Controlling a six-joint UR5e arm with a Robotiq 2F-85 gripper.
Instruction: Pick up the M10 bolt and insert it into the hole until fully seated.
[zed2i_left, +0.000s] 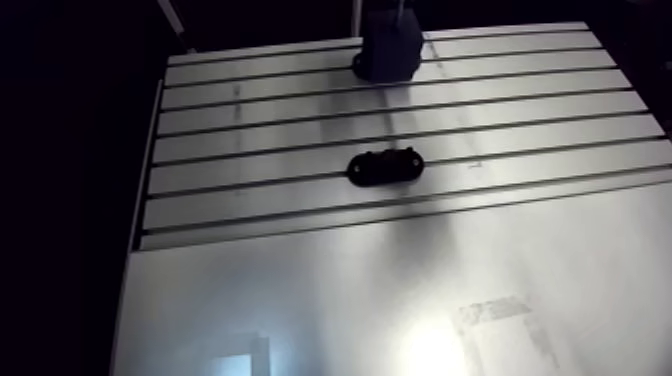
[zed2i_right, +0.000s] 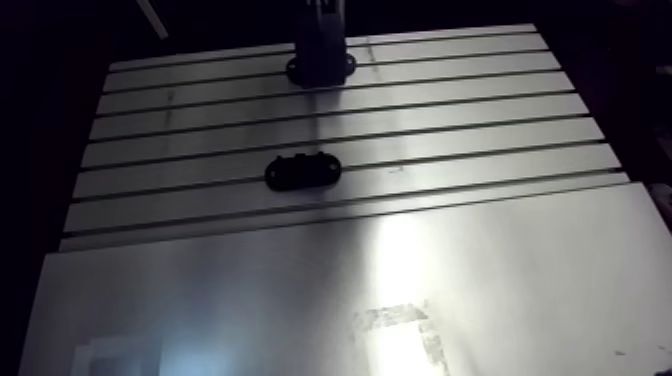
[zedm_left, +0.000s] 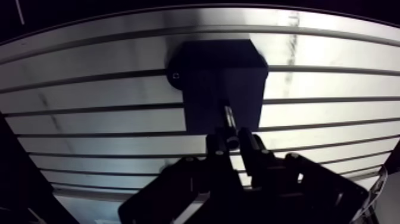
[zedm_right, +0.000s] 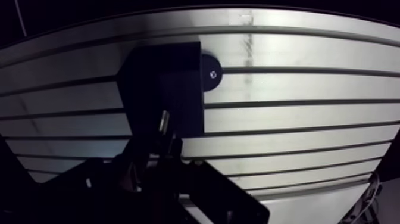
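gripper (zedm_left: 231, 144) is clamped on the m10 bolt (zedm_left: 228, 119). one end is pinched between the two fingers (zedm_left: 215, 148), so the jaws sit slightly apart. bolt looks slim, dull metal, with a glint along the shank poking out ahead of the fingertips. under the shank, just ahead of the jaws, is a black block (zedm_left: 220, 71) with a rounded ear (zedm_left: 174, 75), on the slotted table (zedm_left: 89, 95). block's top is too dark to read. black oval plate (zed2i_left: 385, 166) lies well apart from the gripper.
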